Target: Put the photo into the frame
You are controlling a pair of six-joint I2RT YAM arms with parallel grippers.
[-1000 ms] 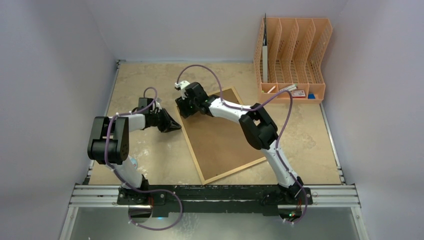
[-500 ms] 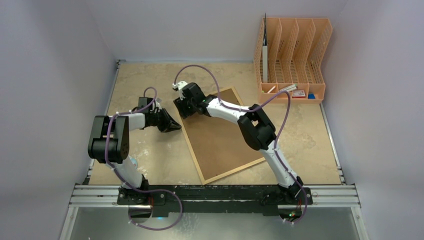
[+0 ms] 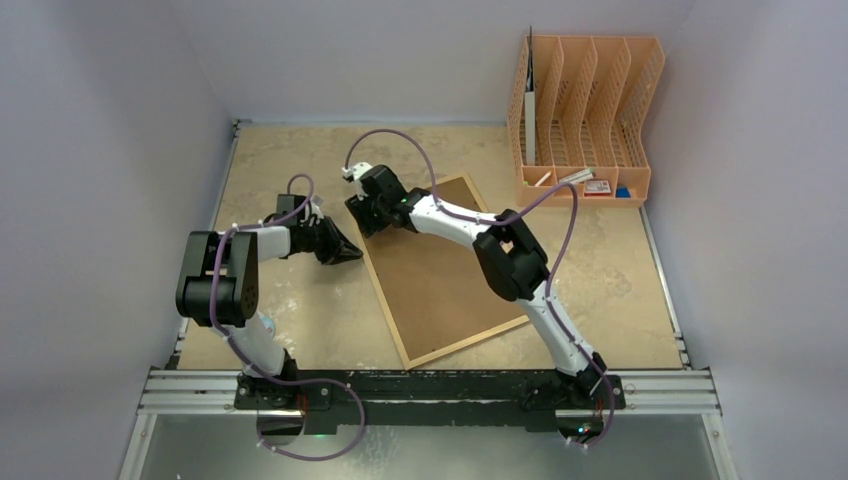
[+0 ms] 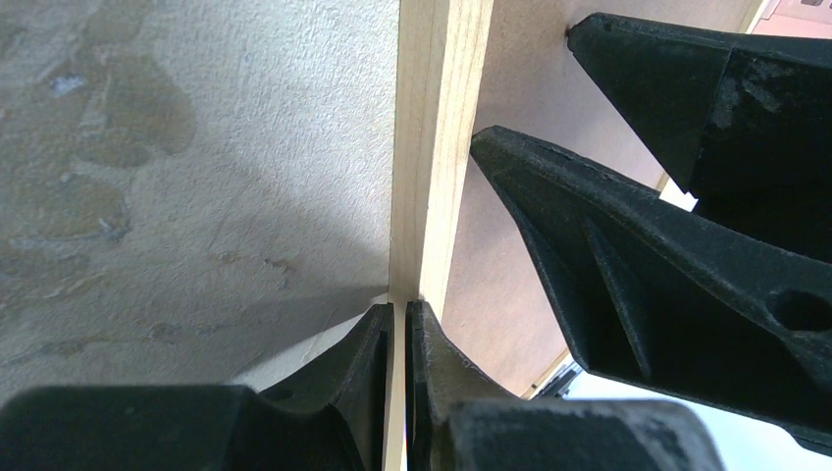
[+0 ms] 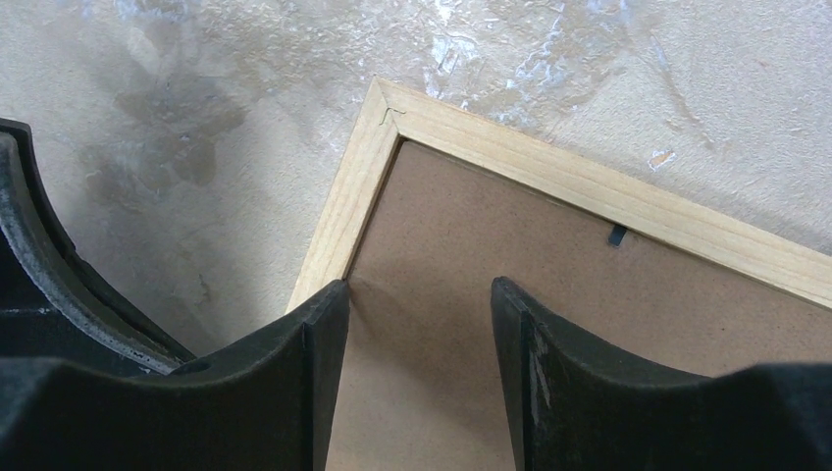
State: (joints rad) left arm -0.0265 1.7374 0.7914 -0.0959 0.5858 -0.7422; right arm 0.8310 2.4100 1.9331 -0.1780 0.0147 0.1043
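The left gripper (image 4: 397,319) is closed down to a slit, and the light-wood border of the frame (image 3: 440,290) runs straight into that slit. It looks to be nipping the border's outer edge partway along the frame's left side, though the contact itself is hidden by the fingertips. The right gripper (image 5: 417,294) stands partly open and holds nothing. Its tips are over the brown back board just inside the far-left corner, and one finger (image 5: 324,324) sits against the inner edge of the border. The two grippers are close together, as the left wrist view shows the right one looming just beyond.

The frame lies back-up and skewed on the table (image 3: 300,320), and a small dark tab (image 5: 616,235) shows at the board's edge. The photo is not visible in any view. An orange file organiser (image 3: 590,100) stands well apart at the far right.

The likeliest failure is that the thin pinch slips off the narrow wood if the left arm lifts or pulls. That would drop the frame or slide it across the table. If the right fingers press on the board while the left arm raises the edge, the frame could twist. With so little room at that corner, the grippers could also knock together. The back looks closed, so the tabs need turning before anything goes in
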